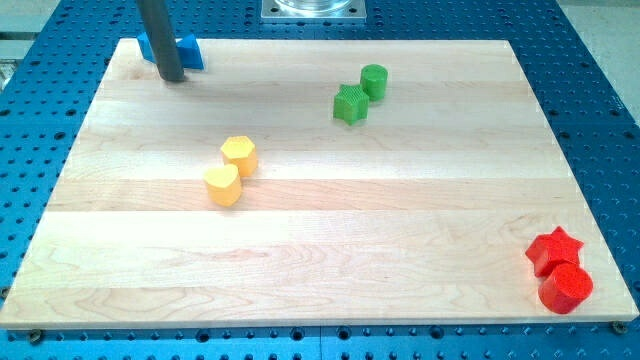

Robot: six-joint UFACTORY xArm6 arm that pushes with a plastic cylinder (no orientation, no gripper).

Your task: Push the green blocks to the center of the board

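A green star-shaped block (350, 104) and a green cylinder (374, 81) sit touching each other in the upper middle of the wooden board (320, 240), right of centre. My tip (171, 76) is at the view's top left, far left of the green blocks. It stands in front of a blue block (190, 52), which it partly hides.
A yellow hexagonal block (239, 155) and a yellow heart-like block (222, 184) sit together left of centre. A red star (554, 249) and a red cylinder (566, 288) sit at the bottom right corner. A metal mount (314, 10) shows at the view's top.
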